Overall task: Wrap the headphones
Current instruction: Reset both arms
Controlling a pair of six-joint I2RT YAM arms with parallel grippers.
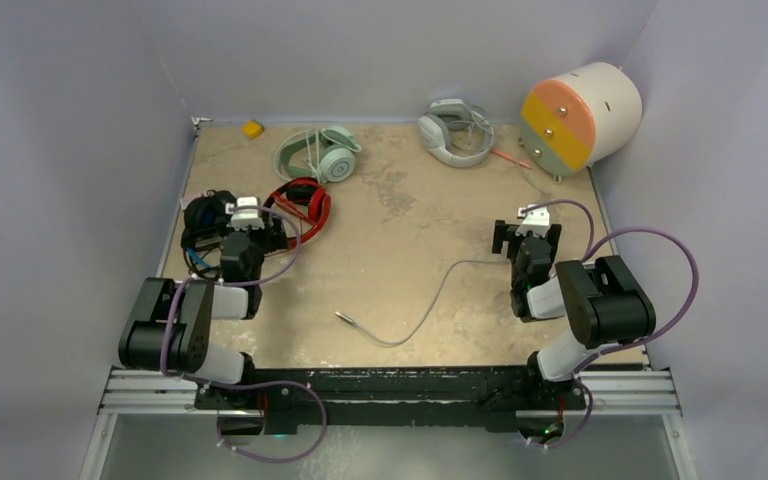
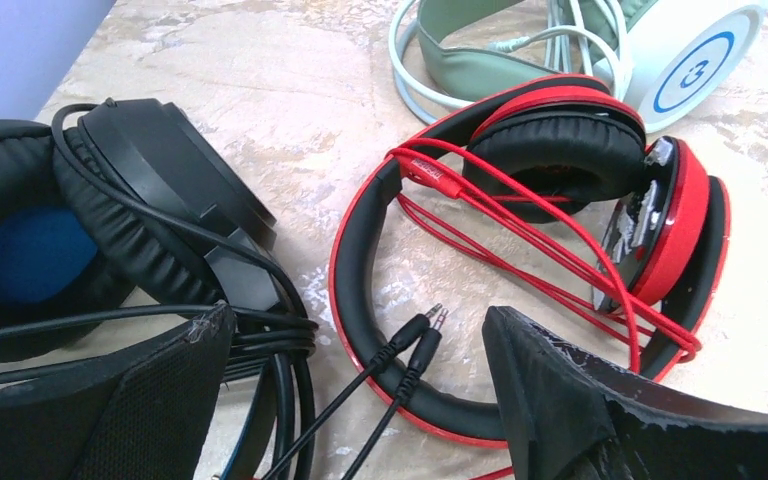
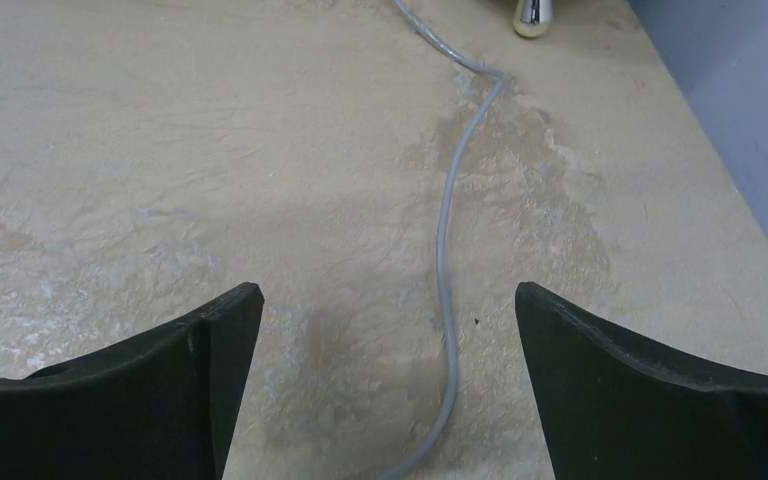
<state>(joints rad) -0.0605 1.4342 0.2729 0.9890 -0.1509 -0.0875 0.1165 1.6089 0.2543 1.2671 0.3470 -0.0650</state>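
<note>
One counter (image 1: 400, 230), one big drum (image 1: 580, 115). You have three sets on the left: black-and-blue headphones (image 1: 203, 215), red headphones (image 1: 305, 190), mint headphones (image 1: 338, 165). One loose grey cable (image 3: 442, 250). Your left end effector (image 2: 358, 325) and right end effector (image 3: 388, 295) gape wide, empty.

Bright, diffuse overhead light casts soft, faint shadows on the table (image 1: 400, 230); focus is sharp.

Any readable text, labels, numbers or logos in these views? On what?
"3", roughly, a blue mark in a blue ring: white ear cup of the mint-green headset.
Tiny print on the red cable of the red-and-black headset: too small to read.
Nothing else legible.
</note>
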